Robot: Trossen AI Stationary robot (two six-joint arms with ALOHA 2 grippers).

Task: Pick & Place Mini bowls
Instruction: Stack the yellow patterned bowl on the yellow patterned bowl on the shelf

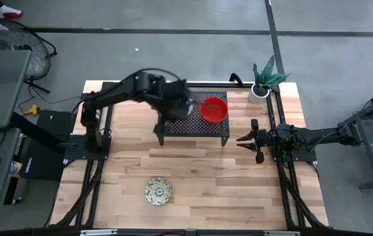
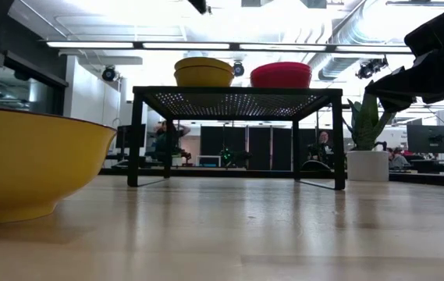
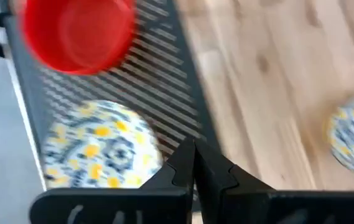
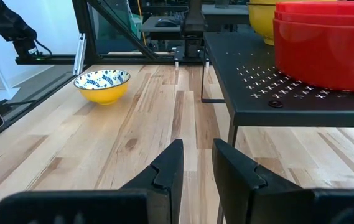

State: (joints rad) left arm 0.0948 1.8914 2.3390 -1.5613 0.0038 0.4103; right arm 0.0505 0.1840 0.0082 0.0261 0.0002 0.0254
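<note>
A black perforated rack [image 1: 193,124] stands at the far middle of the table. On it sit a stack of red mini bowls [image 1: 213,109] and, to their left, a stack of yellow bowls with flowered insides [image 2: 204,72]. My left arm largely covers that second stack in the high view. One more flowered bowl [image 1: 158,191] rests on its base on the wood near the front edge. My left gripper [image 3: 193,167] hovers shut and empty above the rack, over the flowered stack [image 3: 99,149]. My right gripper [image 1: 245,139] waits mostly shut at the rack's right end, low and level.
A white plant pot [image 1: 259,92] with a spiky plant stands at the far right corner beside the rack. Bare wood lies between the rack and the front edge, around the lone bowl [image 4: 102,84]. Black frame rails [image 1: 94,164] run along both table sides.
</note>
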